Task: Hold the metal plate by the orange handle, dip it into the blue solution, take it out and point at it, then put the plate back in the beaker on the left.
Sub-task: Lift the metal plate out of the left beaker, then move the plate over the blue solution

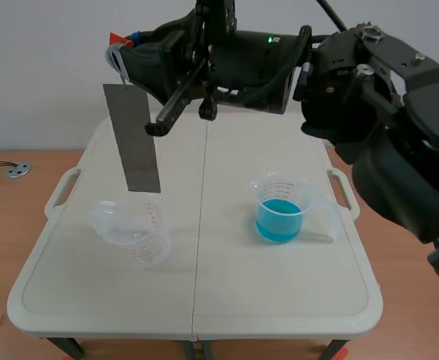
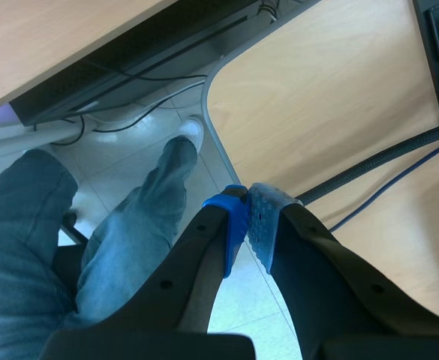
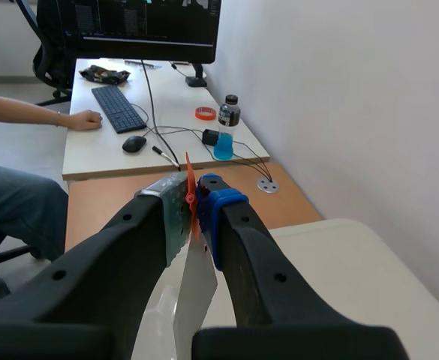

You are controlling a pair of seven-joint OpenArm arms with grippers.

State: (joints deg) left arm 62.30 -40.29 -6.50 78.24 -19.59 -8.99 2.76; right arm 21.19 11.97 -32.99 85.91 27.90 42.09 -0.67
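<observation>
With my right gripper (image 3: 195, 204) clamped on the thin orange handle (image 3: 190, 187), the hanging flat grey metal plate (image 1: 133, 139) could swing and topple the tilted clear plastic beaker (image 1: 133, 231) below.

My right arm (image 1: 369, 105) stretches raised across the far side of the white table (image 1: 204, 300) and bulks along its right edge, closing off both. The metal plate (image 1: 133, 139), pinched in my right gripper (image 1: 121, 66), hangs with its lower edge just above the clear beaker (image 1: 133, 234), blocking any approach from above. There is open room between that beaker and the beaker of blue solution (image 1: 280, 211), and along the near strip. My left gripper (image 2: 248, 219), fingers together, hangs off the table beside a wooden desk (image 2: 332, 112), with a person's jeans leg (image 2: 129, 232) below it.
</observation>
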